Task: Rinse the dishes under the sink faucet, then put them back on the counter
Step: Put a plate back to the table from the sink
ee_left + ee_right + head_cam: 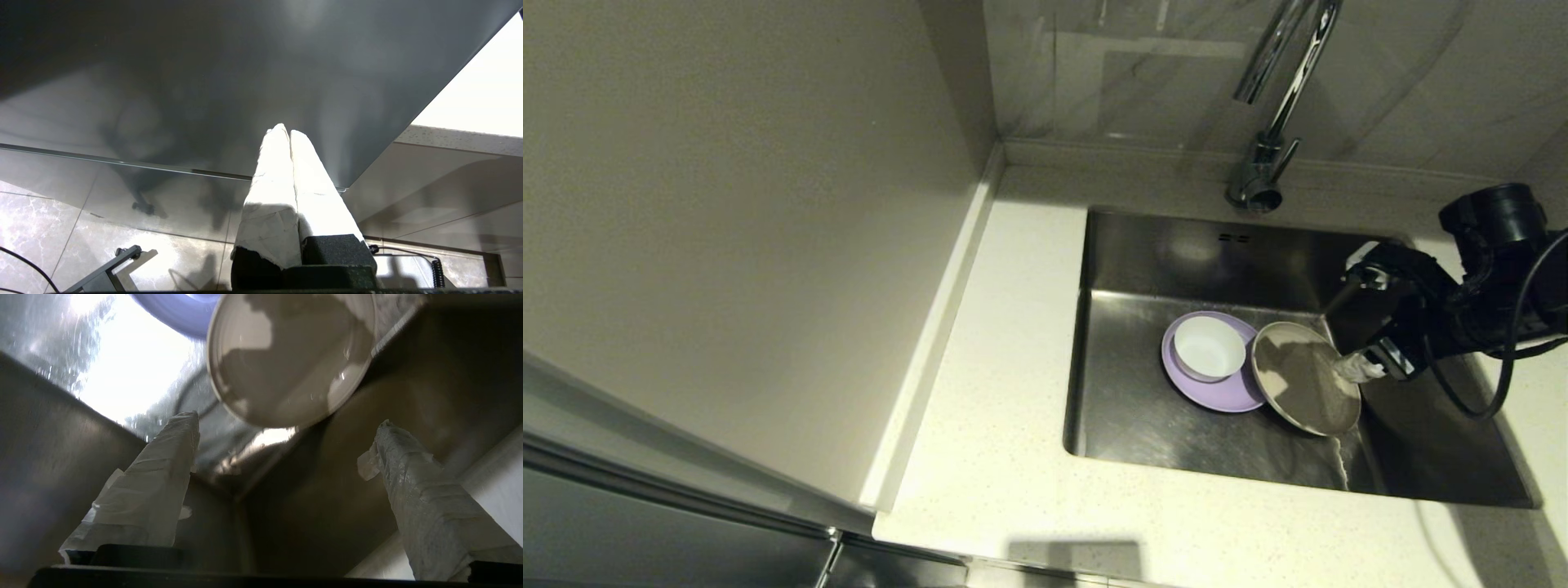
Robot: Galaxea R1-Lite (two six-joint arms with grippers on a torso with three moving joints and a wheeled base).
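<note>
Currently right gripper (pixel 1347 327) spread wide inside sink (pixel 1127 408), right of tilted cream plate (pixel 1305 377). White bowl (pixel 1209 347) sits on lilac plate (pixel 1217 396). Left gripper (pixel 289 136) pressed together, off worktop (pixel 1005 367).

Bare sink (pixel 1143 425) floor left of stacked dishes (pixel 1241 367); faucet (pixel 1270 98) overhead.

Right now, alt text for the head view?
Right tool, open, reaches into the sink beside the beige plate; a white bowl sits on the lilac plate. Faucet behind.
</note>
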